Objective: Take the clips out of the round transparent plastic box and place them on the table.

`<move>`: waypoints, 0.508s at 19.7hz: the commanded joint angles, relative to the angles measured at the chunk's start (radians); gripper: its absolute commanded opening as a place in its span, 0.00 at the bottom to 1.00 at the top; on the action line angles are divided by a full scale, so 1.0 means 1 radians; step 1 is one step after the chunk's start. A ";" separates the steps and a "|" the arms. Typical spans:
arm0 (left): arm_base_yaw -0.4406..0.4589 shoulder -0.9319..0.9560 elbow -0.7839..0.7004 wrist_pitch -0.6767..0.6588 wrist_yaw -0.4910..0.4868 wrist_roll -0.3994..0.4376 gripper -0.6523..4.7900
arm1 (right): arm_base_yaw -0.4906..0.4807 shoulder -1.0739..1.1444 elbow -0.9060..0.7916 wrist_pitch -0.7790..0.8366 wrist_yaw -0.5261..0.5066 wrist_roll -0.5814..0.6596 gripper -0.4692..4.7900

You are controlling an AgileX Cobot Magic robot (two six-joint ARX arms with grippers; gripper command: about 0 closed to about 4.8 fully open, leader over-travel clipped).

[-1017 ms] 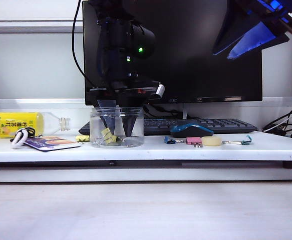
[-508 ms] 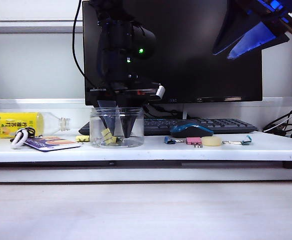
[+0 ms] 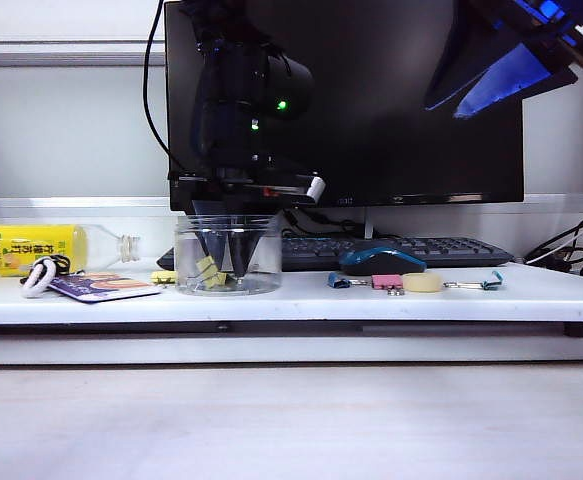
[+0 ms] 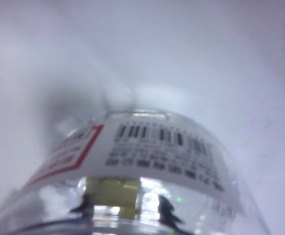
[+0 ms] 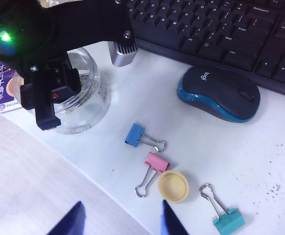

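Round transparent plastic box (image 3: pixel 228 256) standing on the table (image 3: pixel 301 297), just in front of the keyboard (image 3: pixel 411 249) and left of the mouse (image 3: pixel 382 260). Clips (image 3: pixel 209 272) lying pale yellow on the box floor, toward the box's left wall; one seen through the clear wall (image 4: pixel 114 192) from the left wrist. Left gripper (image 3: pixel 233 262) plunged tips-down inside the box, fingers drawn to a narrow wedge beside the clips; whether anything is pinched, impossible to tell. Right gripper (image 5: pixel 120 218) raised well above and to the right of the box, fingers partly open, empty. Clips likely light, stiff, with slippery wire handles: best nipped across the painted body. Box likely light too, prone to sliding or lifting.
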 commanded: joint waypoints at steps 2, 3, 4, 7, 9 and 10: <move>-0.001 0.029 -0.011 0.004 -0.003 0.004 0.46 | 0.000 -0.003 0.006 0.013 -0.004 -0.003 0.47; -0.001 0.039 -0.011 0.002 -0.003 0.004 0.46 | 0.000 -0.003 0.006 0.012 -0.004 -0.003 0.47; -0.002 0.048 -0.012 0.002 -0.004 0.004 0.46 | 0.000 -0.003 0.006 0.012 -0.004 -0.003 0.47; -0.002 0.063 -0.012 0.007 -0.021 0.003 0.46 | 0.000 -0.003 0.006 0.012 -0.004 -0.003 0.47; -0.006 0.063 -0.012 0.019 -0.064 0.003 0.46 | 0.000 -0.003 0.006 0.012 -0.004 -0.003 0.47; -0.007 0.063 -0.011 0.022 -0.082 0.003 0.46 | 0.000 -0.003 0.006 0.013 -0.004 -0.003 0.47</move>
